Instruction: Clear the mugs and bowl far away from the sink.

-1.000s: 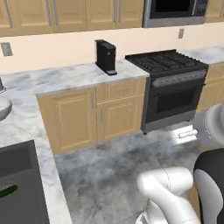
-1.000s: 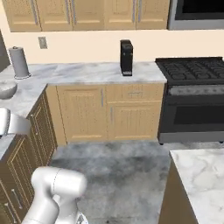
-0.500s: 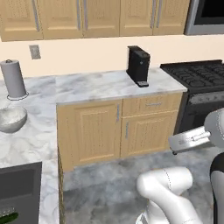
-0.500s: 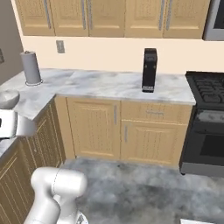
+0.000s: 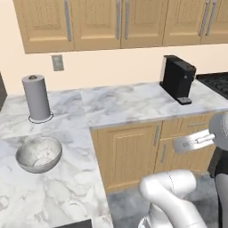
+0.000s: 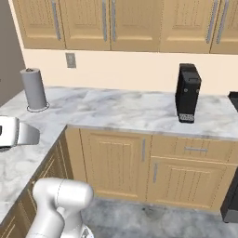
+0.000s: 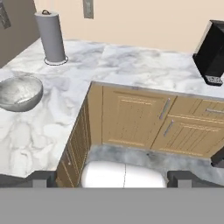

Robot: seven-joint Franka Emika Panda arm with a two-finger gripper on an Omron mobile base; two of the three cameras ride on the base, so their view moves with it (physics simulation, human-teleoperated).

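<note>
1 round speckled bowl on marble counter

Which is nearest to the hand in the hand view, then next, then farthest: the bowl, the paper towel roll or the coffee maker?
Going by the hand view, with the hand at the bottom:
1. The bowl, on the counter to the left.
2. The paper towel roll, upright in the back left corner, behind the bowl.
3. The coffee maker, on the far counter to the right, though its gap to the roll is less plain.

No legible text or labels, perhaps from low resolution.
</note>
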